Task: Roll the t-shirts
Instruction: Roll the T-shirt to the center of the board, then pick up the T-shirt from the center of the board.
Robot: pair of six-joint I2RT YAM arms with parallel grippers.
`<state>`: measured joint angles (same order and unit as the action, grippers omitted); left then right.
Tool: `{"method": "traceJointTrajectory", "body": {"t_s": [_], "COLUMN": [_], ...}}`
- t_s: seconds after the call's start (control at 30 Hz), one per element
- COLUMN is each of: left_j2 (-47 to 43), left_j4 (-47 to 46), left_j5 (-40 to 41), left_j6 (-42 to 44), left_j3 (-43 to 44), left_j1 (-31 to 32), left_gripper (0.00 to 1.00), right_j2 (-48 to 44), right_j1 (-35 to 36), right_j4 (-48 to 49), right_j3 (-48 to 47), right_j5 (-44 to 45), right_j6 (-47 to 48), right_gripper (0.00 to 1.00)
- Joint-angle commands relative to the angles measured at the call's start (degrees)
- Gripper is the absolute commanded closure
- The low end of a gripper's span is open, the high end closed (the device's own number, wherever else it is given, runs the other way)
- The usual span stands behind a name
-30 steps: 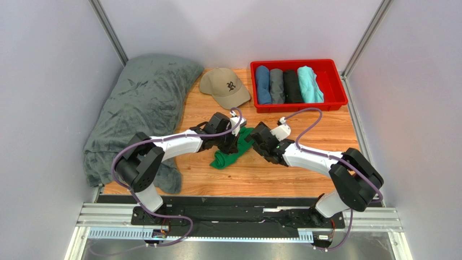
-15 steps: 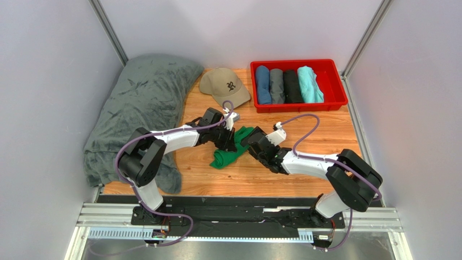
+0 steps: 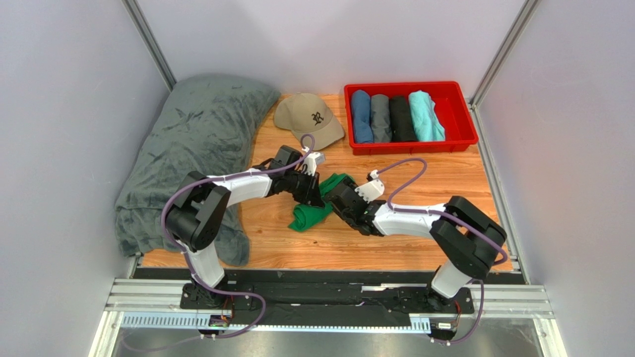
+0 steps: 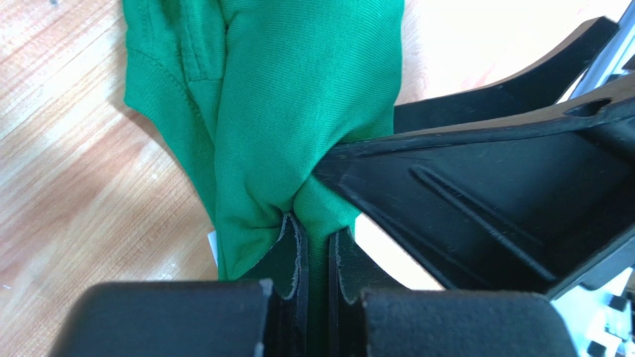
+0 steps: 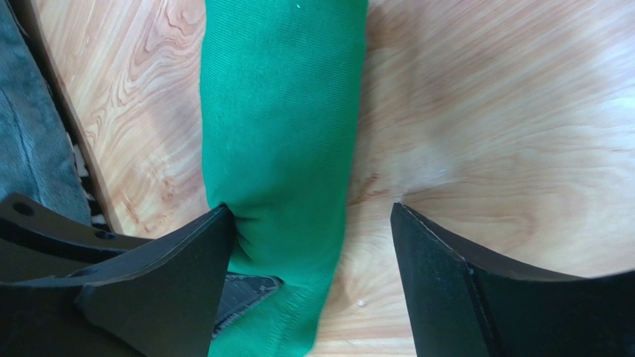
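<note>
An emerald-green t-shirt (image 3: 313, 209) lies rolled on the wooden table at the centre. My left gripper (image 3: 316, 195) is shut on a fold near its middle; the left wrist view shows the green cloth (image 4: 298, 111) pinched between the pads (image 4: 289, 253). My right gripper (image 3: 337, 199) is open and straddles the roll (image 5: 283, 134); its left finger (image 5: 179, 260) presses the cloth, its right finger (image 5: 455, 275) stands apart over bare wood. Blue, grey, black and aqua rolled tees (image 3: 395, 117) lie in the red tray (image 3: 462, 141).
A tan baseball cap (image 3: 307, 119) lies just beyond the arms. A big grey-green plush blanket (image 3: 186, 149) covers the left side and shows in the right wrist view (image 5: 30, 149). Grey walls close in left and right.
The right gripper has moved left and nearer the other along the green roll. The right arm has drawn in towards the centre. The roll has hardly shifted.
</note>
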<state>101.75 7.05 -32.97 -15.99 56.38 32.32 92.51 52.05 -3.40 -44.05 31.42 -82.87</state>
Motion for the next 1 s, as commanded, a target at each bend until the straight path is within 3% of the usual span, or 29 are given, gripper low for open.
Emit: {"method": "traceJointTrajectory", "body": {"t_s": [0.0, 0.43, 0.5, 0.57, 0.7, 0.8, 0.97], "left_j2": [4.24, 4.50, 4.50, 3.89, 2.75, 1.08, -2.26], "left_j4": [11.85, 15.09, 15.71, 16.33, 19.22, 22.21, 27.31], "left_j5": [4.58, -0.07, -0.95, -2.00, -2.36, -1.75, 1.84], "left_j6": [0.08, 1.31, 1.75, 2.19, 4.12, 6.40, 10.09], "left_j3": [-3.38, -1.28, -0.75, -0.66, 1.53, 3.55, 7.51], "left_j1": [-0.59, -1.64, -1.64, -1.64, -1.64, -1.82, -2.43], "left_gripper": [1.00, 1.00, 0.98, 0.94, 0.73, 0.63, 0.58], "right_j2": [2.85, 12.08, 12.43, 13.22, 13.93, 13.66, 14.19], "right_j1": [0.33, -0.46, -0.72, -1.51, -2.83, -2.92, -3.10], "right_j4": [-2.75, -11.54, -11.89, -12.16, -13.56, -14.96, -15.15], "right_j3": [-3.93, -11.58, -12.28, -12.81, -13.87, -14.39, -19.39], "right_j5": [1.01, -3.03, -3.55, -4.43, -5.67, -2.96, 0.84], "right_j6": [-5.80, -7.05, -6.26, -4.58, -1.95, 2.08, 18.50], "right_gripper": [0.24, 0.55, 0.72, 1.00, 1.00, 1.00, 1.00]}}
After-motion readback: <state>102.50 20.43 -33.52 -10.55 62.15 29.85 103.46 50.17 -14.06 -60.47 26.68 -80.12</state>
